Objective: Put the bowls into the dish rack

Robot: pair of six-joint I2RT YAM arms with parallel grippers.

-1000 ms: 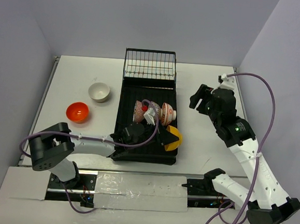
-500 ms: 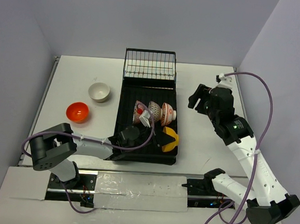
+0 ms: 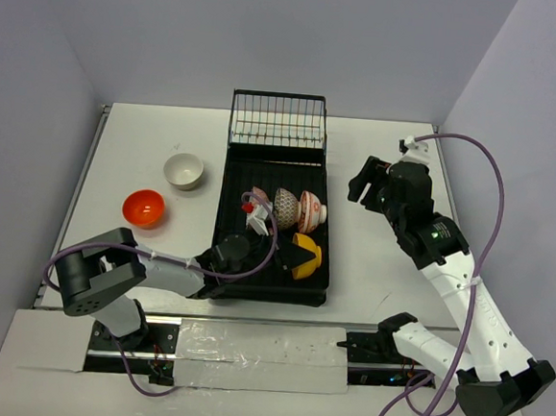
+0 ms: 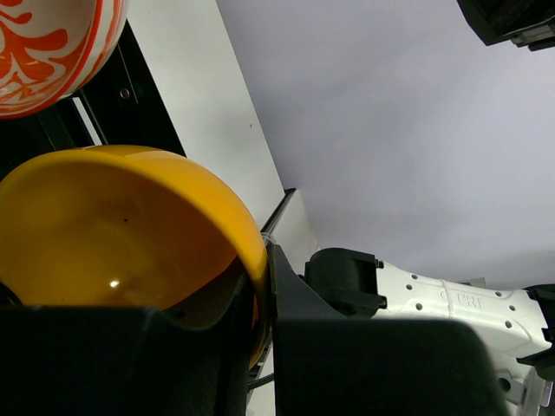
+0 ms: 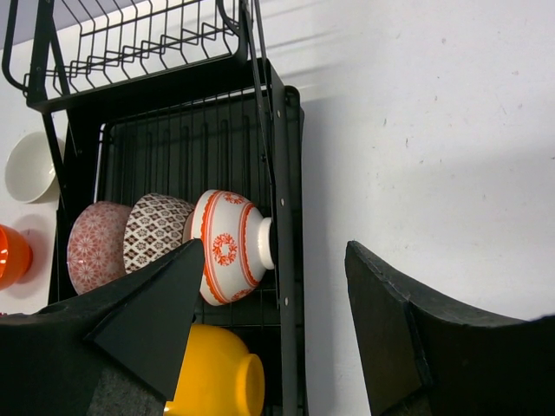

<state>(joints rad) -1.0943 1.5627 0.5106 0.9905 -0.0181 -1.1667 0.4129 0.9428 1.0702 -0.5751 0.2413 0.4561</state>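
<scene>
Clearly we grip the yellow-orange bowl [image 4: 113,225] by its rim. The left gripper [image 4: 258,299] is pinched narrow on the thin wall, which keeps the glossy, rounded bowl tipped on edge over the near end of the dish rack [image 3: 230,180]. We judge that this tilt suits the ribbed black tray, where three patterned bowls [image 5: 156,230] stand on edge in a touching row. The right gripper [image 5: 274,245] hangs wide and empty over the table [image 3: 360,263], right of the rack. A smooth white bowl [image 3: 183,171] and a red-orange bowl [image 3: 145,208] sit upright on the table, left of the rack.
</scene>
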